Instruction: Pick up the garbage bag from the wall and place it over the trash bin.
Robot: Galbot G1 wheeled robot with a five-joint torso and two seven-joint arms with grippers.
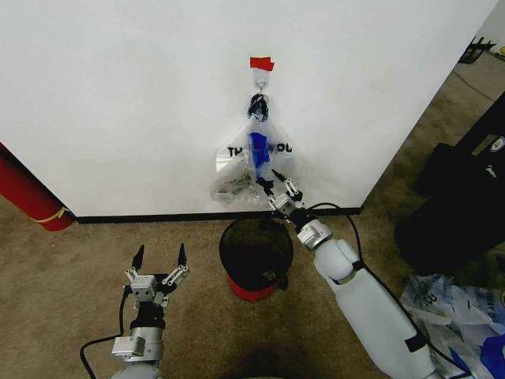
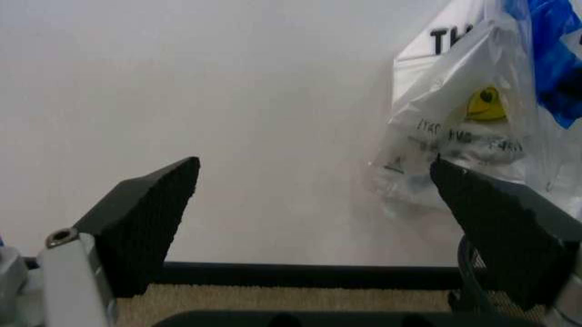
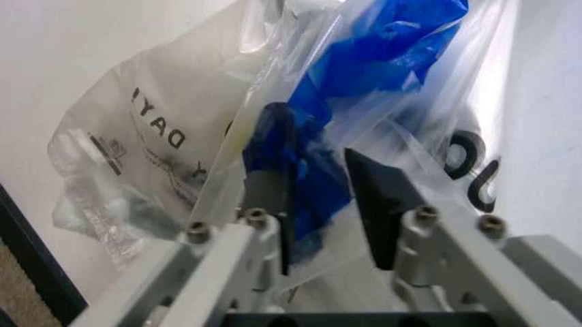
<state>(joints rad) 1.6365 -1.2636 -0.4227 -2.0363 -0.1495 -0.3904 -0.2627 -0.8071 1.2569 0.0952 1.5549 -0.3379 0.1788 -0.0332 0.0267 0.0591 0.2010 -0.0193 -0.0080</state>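
Note:
The garbage bag [image 1: 256, 150], thin see-through plastic with blue patches and dark handles, hangs from a small hook [image 1: 261, 81] on the white wall [image 1: 118, 95], under a red tape strip [image 1: 262, 63]. My right gripper [image 1: 279, 182] is raised to the bag's lower part. In the right wrist view it [image 3: 314, 133] is closing, with a blue fold of the bag [image 3: 382, 54] between its fingers. The black mesh trash bin [image 1: 223, 249] with a red base stands on the carpet right below. My left gripper [image 1: 161, 251] hangs open and empty low on the left, facing the wall [image 2: 227, 82].
A white printed bag with a yellow smiley [image 2: 486, 103] hangs on the same hook behind the garbage bag. A large red cylinder [image 1: 28, 197] leans at the far left. A black case [image 1: 465, 189] and a heap of plastic bags [image 1: 458, 312] lie at the right.

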